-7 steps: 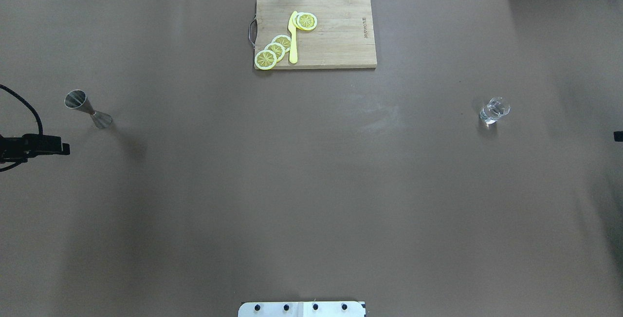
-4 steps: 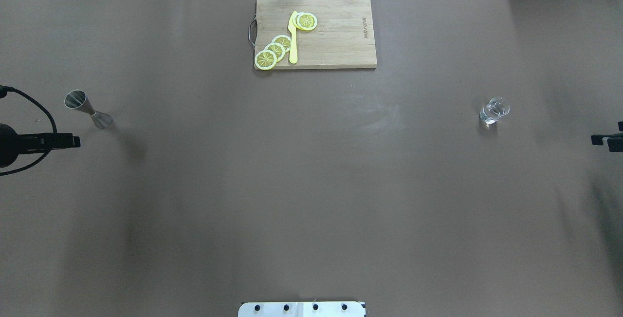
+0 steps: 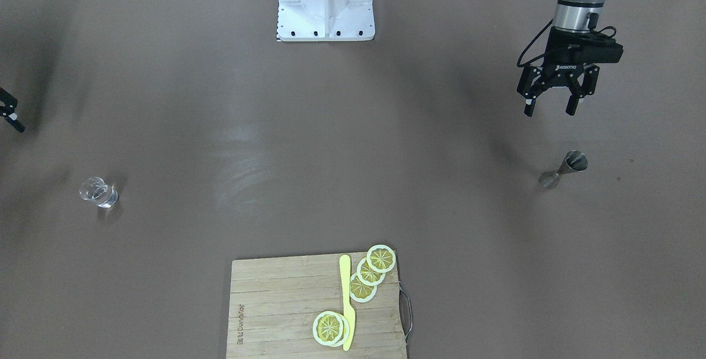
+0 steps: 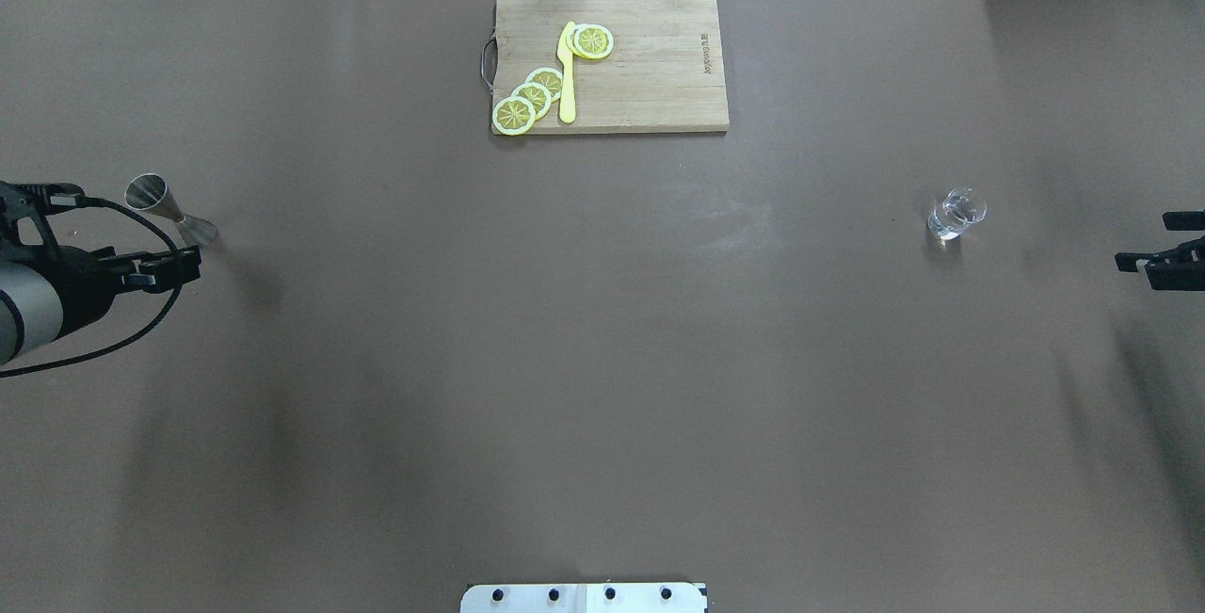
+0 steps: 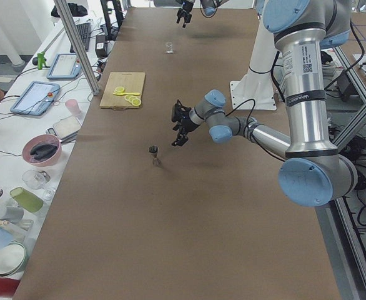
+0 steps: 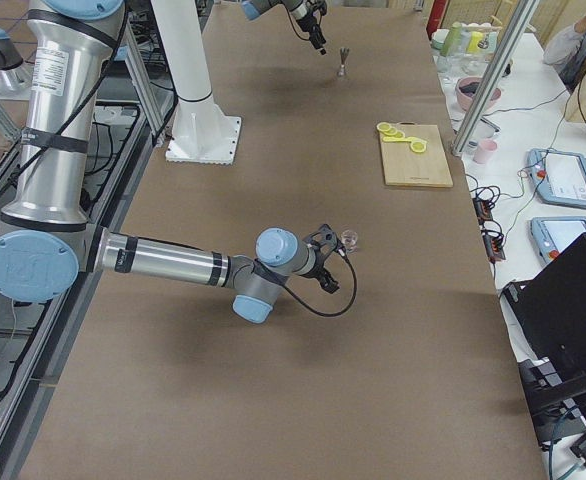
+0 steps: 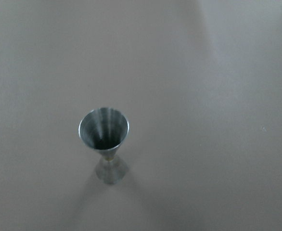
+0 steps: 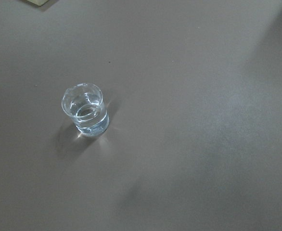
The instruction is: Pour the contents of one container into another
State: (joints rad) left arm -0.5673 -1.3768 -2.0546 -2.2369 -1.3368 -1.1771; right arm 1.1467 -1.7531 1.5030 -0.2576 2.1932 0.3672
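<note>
Left claw (image 3: 550,110), fingers apart and holding nothing, hovers near the jigger (image 7: 104,144). The jigger is brushed steel, hourglass-shaped, and upright on the brown tabletop (image 4: 602,359) with its wide cup up. Right claw (image 4: 1144,240), also spread, hangs near the glass (image 8: 85,115), which is small, spouted, part-filled with clear liquid, and well apart from the jigger.

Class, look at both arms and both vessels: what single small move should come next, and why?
Probably the right gripper should ease, jaws open, toward the small clear glass beaker. It holds liquid and stands free and upright, while the steel double-cone jigger looks empty, so the glass seems the one to pour from.
</note>
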